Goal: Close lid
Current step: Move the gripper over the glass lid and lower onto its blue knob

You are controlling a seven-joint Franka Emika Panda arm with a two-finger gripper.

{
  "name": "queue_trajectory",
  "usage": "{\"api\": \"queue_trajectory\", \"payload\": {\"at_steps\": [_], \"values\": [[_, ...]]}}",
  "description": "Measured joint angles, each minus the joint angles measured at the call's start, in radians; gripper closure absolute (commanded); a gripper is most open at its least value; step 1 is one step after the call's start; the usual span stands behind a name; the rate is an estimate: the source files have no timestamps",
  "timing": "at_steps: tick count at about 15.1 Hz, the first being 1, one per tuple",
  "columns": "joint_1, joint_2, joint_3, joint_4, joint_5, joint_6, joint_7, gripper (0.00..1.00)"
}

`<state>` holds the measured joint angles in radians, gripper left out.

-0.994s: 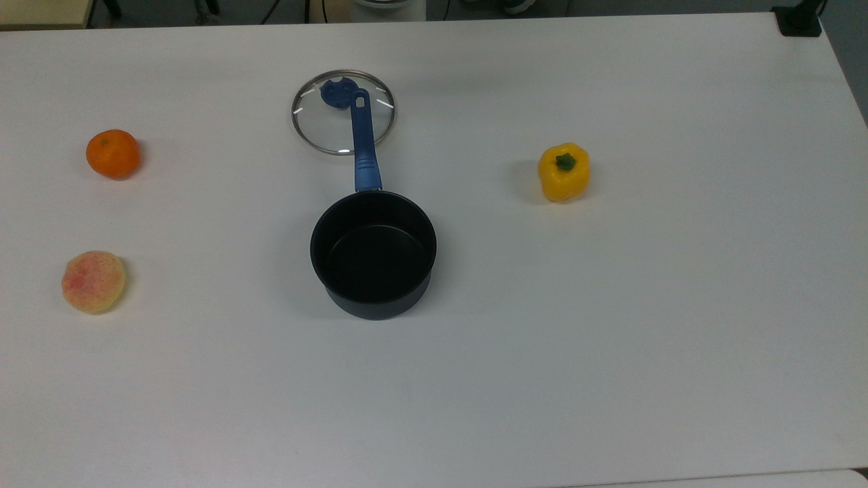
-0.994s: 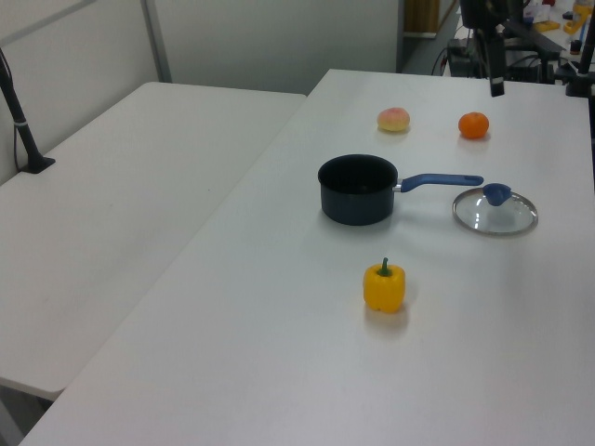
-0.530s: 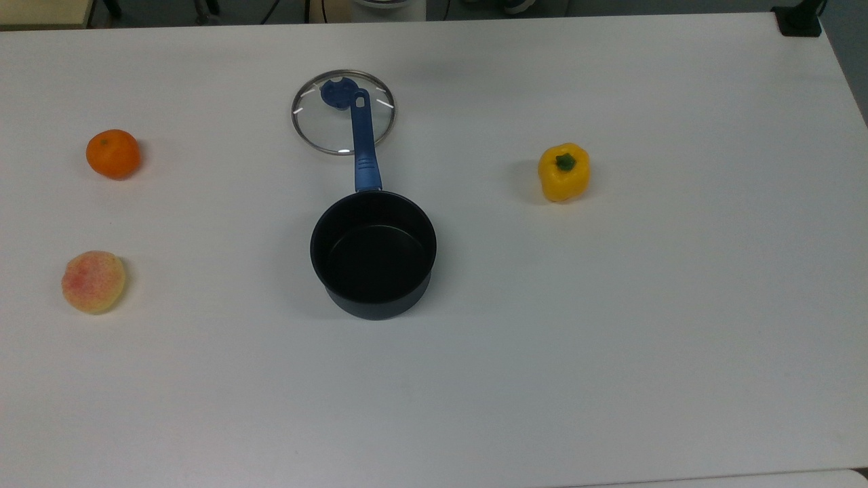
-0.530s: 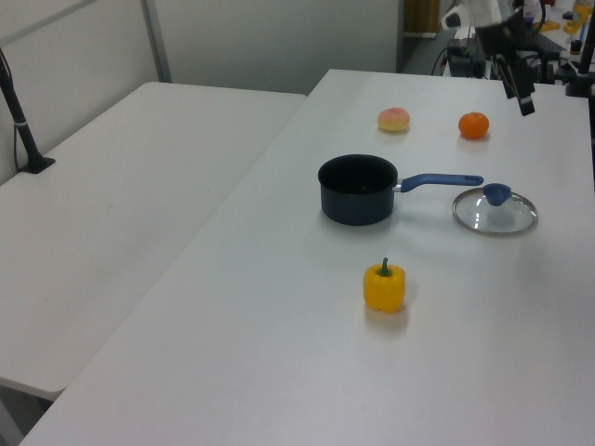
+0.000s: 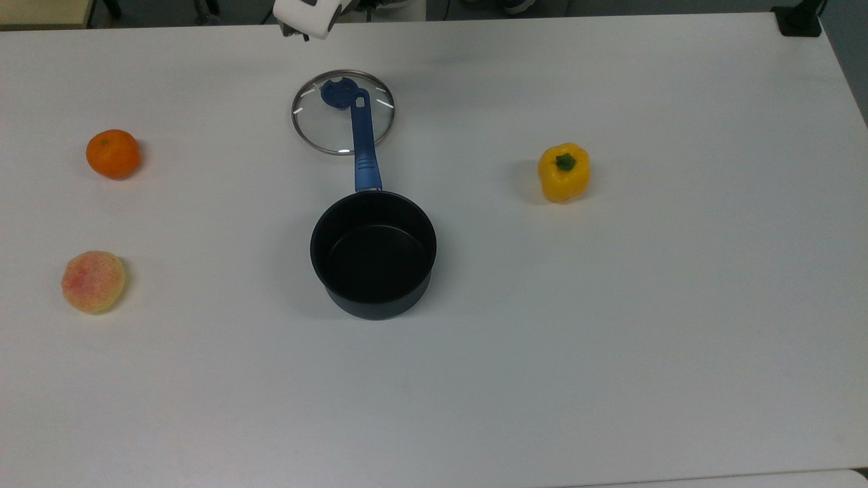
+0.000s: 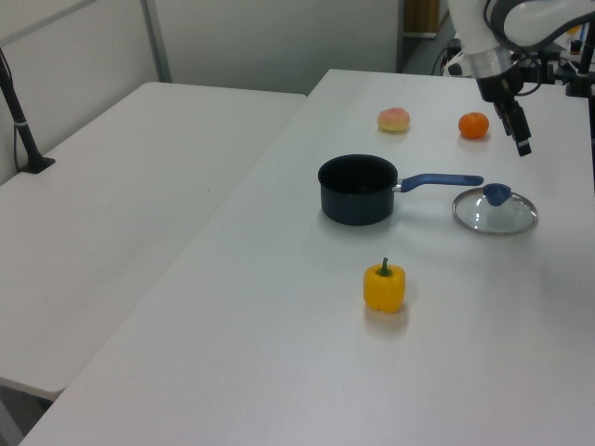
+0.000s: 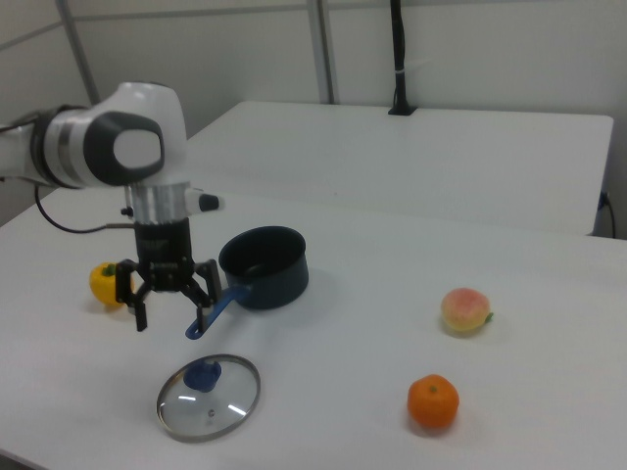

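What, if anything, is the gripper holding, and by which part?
Nothing. The gripper hangs open above the table, apart from the lid, which lies flat.

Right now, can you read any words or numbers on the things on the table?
Lid: short white marks on the glass, too small to read as letters.
Pot, orange, peach, yellow pepper: no writing to be seen.
Robot arm: no label to be seen.
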<state>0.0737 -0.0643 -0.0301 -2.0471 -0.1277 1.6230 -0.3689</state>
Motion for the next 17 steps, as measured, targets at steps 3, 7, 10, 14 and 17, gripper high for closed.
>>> {"api": "queue_trajectory", "payload": {"at_steps": [3,7,10,14,17], "values": [[-0.025,-0.004,-0.002,-0.086,0.000,0.143,0.034,0.00],[-0.029,-0.007,-0.002,-0.171,0.000,0.314,0.122,0.00],[-0.029,-0.008,-0.002,-0.245,0.000,0.451,0.199,0.00],[-0.029,-0.008,-0.002,-0.301,0.000,0.540,0.226,0.00],[-0.029,-0.008,-0.001,-0.310,0.000,0.554,0.229,0.05]]}}
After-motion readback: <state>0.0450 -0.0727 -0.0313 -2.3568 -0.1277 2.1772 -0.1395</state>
